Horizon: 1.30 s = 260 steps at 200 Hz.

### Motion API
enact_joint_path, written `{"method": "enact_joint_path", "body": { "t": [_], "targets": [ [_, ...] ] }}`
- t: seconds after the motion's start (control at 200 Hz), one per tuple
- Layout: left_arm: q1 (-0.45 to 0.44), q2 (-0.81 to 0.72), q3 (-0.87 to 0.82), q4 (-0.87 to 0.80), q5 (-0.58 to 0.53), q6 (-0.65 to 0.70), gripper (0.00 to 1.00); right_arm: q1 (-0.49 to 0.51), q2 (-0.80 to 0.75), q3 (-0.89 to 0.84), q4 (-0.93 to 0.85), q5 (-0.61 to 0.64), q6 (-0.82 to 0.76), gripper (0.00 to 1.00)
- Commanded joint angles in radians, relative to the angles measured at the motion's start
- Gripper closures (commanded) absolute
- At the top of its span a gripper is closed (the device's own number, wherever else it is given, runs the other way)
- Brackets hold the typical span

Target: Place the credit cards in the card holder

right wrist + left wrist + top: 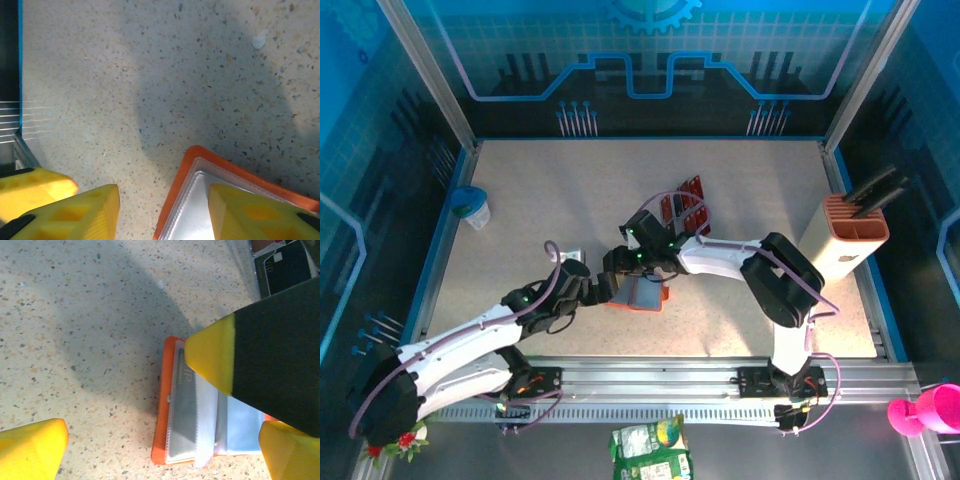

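Card holder [161, 415] is noted lying open on the bench [75, 315] between the widely spread left tool [160, 455] fingers, one orange edge straddled by the part-spread, empty right tool [170, 215].

You will find the card holder [172, 405] lying spread on the speckled table [75, 315] — orange rim, clear sleeves. The right gripper's finger [212, 357], yellow-tipped, overlaps its upper edge; contact unconfirmed. Your left gripper [160, 452] stands wide, tips at both lower corners. Top right lie the credit cards [287, 270] — one black.
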Motion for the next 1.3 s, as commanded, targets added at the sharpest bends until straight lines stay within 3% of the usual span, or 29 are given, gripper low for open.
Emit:
{"method": "enact_joint_path", "body": {
  "t": [0.0, 0.485, 0.955, 1.151, 1.296],
  "targets": [
    [0.016, -0.021, -0.013, -0.020, -0.031, -0.029, 0.01, 0.016, 0.026, 0.019, -0.011, 0.012, 0.017, 0.49],
    [0.027, 0.024, -0.053, 0.022, -0.021, -0.024, 0.01, 0.008, 0.057, 0.026, 0.020, -0.029, 0.033, 0.49],
    [0.026, 0.216, -0.041, 0.151, 0.004, -0.001, 0.01, -0.036, -0.105, -0.072, 0.047, -0.032, 0.047, 0.49],
    [0.027, 0.249, -0.031, 0.156, 0.003, 0.002, 0.01, -0.062, -0.269, -0.191, -0.061, 0.058, -0.037, 0.48],
    [0.027, 0.250, -0.031, 0.159, 0.000, -0.010, 0.01, -0.060, -0.383, -0.250, -0.208, 0.192, -0.123, 0.48]
  ]
}}
